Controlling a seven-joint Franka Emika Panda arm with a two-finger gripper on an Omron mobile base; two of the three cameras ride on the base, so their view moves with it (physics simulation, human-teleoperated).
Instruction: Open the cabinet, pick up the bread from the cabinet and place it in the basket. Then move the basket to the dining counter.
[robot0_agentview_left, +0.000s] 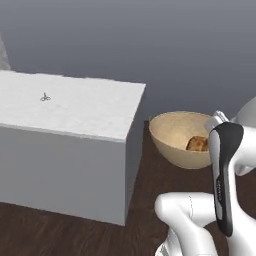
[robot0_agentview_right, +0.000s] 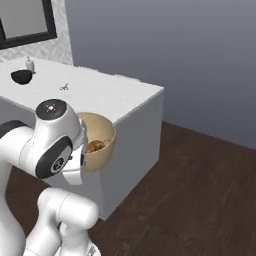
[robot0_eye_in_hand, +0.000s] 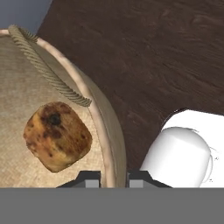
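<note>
Inside basket bread rests; end effector pinches rim; base views add dining counter.

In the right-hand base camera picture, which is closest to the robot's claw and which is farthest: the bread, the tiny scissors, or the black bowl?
1. The bread, inside the basket whose rim the claw grips.
2. The scissors, farther back on the white counter.
3. The black bowl, at the counter's far left end.
</note>
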